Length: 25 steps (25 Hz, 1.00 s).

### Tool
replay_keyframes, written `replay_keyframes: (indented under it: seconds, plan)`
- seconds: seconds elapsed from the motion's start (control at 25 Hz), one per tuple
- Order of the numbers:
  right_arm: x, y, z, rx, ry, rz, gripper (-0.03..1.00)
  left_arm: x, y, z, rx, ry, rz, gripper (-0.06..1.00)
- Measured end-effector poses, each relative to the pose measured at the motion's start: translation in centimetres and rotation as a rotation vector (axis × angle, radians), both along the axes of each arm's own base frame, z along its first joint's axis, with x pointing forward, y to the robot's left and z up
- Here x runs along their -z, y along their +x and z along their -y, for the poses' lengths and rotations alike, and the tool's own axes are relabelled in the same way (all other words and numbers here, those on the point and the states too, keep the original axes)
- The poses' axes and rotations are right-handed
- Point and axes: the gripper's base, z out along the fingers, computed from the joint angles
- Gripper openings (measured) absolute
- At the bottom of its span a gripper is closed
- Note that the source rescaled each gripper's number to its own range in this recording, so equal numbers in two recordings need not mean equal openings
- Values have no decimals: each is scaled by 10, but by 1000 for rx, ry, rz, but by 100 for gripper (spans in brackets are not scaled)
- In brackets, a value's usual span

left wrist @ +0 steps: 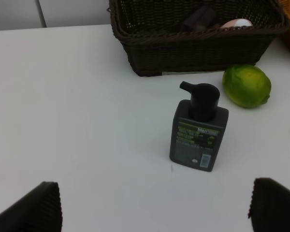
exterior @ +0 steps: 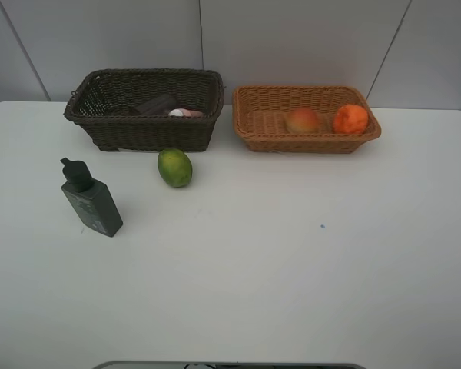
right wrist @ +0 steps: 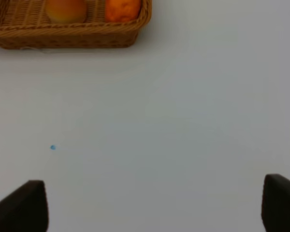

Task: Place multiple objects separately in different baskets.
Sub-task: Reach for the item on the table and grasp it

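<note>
- Sorting looks about two-thirds done: the peach-like fruit (exterior: 303, 121) and the orange (exterior: 350, 118) lie in the light basket (exterior: 303, 143), far right.
- The pink bottle (exterior: 186, 113) lies in the dark basket (exterior: 146, 135), far left.
- Not yet sorted: the green citrus (exterior: 174, 167) just in front of the dark basket, and the dark bottle (exterior: 92, 201) upright, nearer and to the left.
- The left gripper (left wrist: 154, 208) and the right gripper (right wrist: 154, 203) are both spread wide and empty.

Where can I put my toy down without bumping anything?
The near half of the table is bare, and so is the stretch in front of the tan basket. It is crowded by the dark basket, where the green citrus and grey-green bottle stand.
</note>
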Motion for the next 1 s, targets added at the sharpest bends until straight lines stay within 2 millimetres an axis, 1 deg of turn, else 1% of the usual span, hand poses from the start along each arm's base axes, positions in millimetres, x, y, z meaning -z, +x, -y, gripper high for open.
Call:
replay_keyframes:
  seconds: [0.52, 0.6, 0.68, 0.76, 0.84, 0.96, 1.0]
  plan:
    - [0, 0, 0, 0, 0, 0, 91, 0, 1, -1, -4, 10, 1, 99]
    - [0, 0, 0, 0, 0, 0, 91, -7, 6, -1, -9, 24, 13, 99]
    - [0, 0, 0, 0, 0, 0, 91, -17, 14, 0, -5, 30, 53, 99]
    - [0, 0, 0, 0, 0, 0, 91, -31, 28, 1, 3, 41, 94, 99]
    - [0, 0, 0, 0, 0, 0, 91, -42, 45, 3, 16, 67, 81, 99]
    - [0, 0, 0, 0, 0, 0, 91, -46, 72, 6, 40, 116, 1, 99]
    - [0, 0, 0, 0, 0, 0, 91, -45, 85, 8, 48, 129, -40, 99]
